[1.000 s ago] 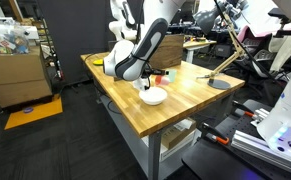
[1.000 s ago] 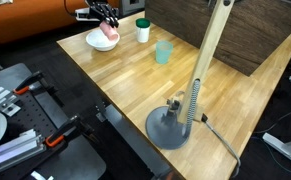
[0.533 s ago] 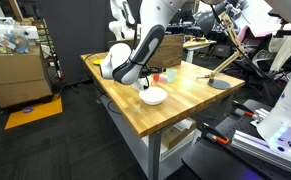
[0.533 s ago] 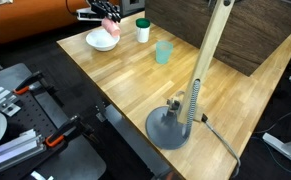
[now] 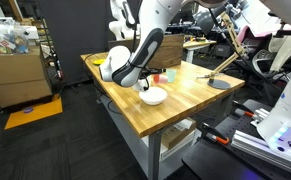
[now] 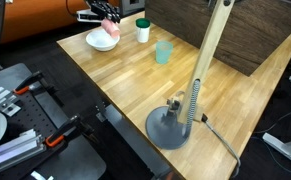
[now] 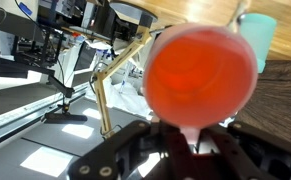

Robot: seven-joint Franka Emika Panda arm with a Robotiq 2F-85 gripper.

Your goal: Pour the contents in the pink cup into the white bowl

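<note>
The tilted cup [image 6: 111, 29] hangs above the bowl [image 6: 92, 41].

arm [image 5: 141, 52]: elbow raised, forearm sloping down | gripper [image 6: 108, 16]: tipped sideways | fingers [image 7: 135, 152]: closed in a grasp

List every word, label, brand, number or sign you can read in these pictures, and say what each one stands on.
No text can be read in any view.
The pink cup, white bowl, green-lidded white jar and light blue cup show no print.
Any marking on the cardboard box is too small and blurred to read.
</note>
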